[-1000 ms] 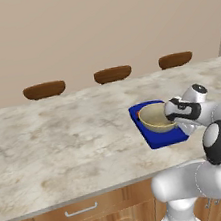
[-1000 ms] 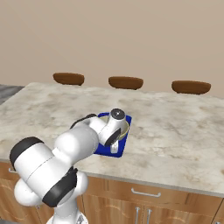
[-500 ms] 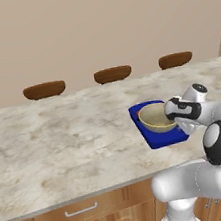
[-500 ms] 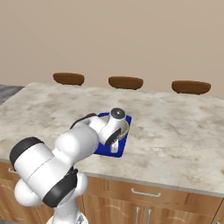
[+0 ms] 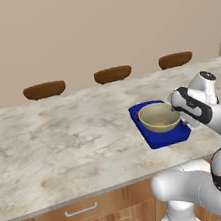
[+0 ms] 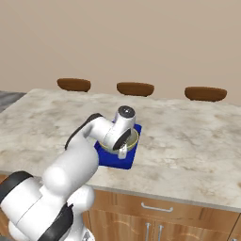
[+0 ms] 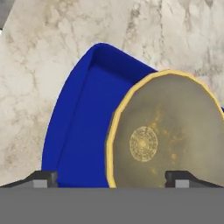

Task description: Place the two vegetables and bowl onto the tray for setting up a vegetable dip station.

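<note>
The beige bowl (image 5: 158, 117) with a thin light rim sits in the deep-blue tray (image 5: 156, 139) on the marble counter, covering most of it. My gripper (image 5: 175, 107) hovers at the bowl's right rim, open. In the hand view its fingertips (image 7: 43, 177) stand wide apart, the gripper (image 7: 111, 178) straddling the edge of the bowl (image 7: 162, 140) without pinching it, and bare tray floor (image 7: 83, 127) lies to the left. From the right base view the hand hides most of the bowl (image 6: 135, 138) on the tray (image 6: 115, 160). Something orange, likely one of the two vegetables, peeks out at the bowl's left rim in the left base view.
Three dark brown flat ovals (image 5: 44, 89) (image 5: 112, 74) (image 5: 175, 60) line the counter's far edge against the wall. Bare marble counter (image 5: 61, 135) stretches left of the tray. Wooden drawers (image 5: 80, 211) sit below the front edge.
My jaws have opened from shut to wide apart at the bowl's rim. The bowl stays in the tray and the arm has moved up and back.
</note>
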Available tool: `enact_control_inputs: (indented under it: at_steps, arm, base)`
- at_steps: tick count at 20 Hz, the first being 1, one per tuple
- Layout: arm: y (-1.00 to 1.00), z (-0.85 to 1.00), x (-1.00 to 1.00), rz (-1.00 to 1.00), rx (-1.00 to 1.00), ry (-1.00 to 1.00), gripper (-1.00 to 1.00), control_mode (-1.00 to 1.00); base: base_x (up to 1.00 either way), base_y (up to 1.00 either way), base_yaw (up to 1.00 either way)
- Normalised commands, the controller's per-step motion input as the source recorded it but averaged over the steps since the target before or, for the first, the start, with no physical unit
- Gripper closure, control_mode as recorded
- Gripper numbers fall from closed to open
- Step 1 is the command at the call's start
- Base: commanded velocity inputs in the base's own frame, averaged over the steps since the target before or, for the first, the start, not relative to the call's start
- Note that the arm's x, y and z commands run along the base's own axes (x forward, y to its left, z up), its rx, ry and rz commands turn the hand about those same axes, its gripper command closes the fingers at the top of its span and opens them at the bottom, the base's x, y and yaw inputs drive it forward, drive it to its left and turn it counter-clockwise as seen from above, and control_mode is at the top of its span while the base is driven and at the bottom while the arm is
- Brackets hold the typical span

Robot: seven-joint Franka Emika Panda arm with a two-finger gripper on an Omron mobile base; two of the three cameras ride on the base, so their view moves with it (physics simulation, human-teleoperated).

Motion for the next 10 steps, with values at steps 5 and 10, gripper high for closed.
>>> enact_control_inputs:
  at_steps: [5,10]
  arm:
    - [0.0,0.62,-0.76,0.0,0.0,0.0,-1.0,-1.0]
    - [0.3,0.47,-0.85,0.0,-0.06,0.0,-1.0,-1.0]
  base:
    - [0.0,0.0,0.0]
    - [0.0,0.0,0.0]
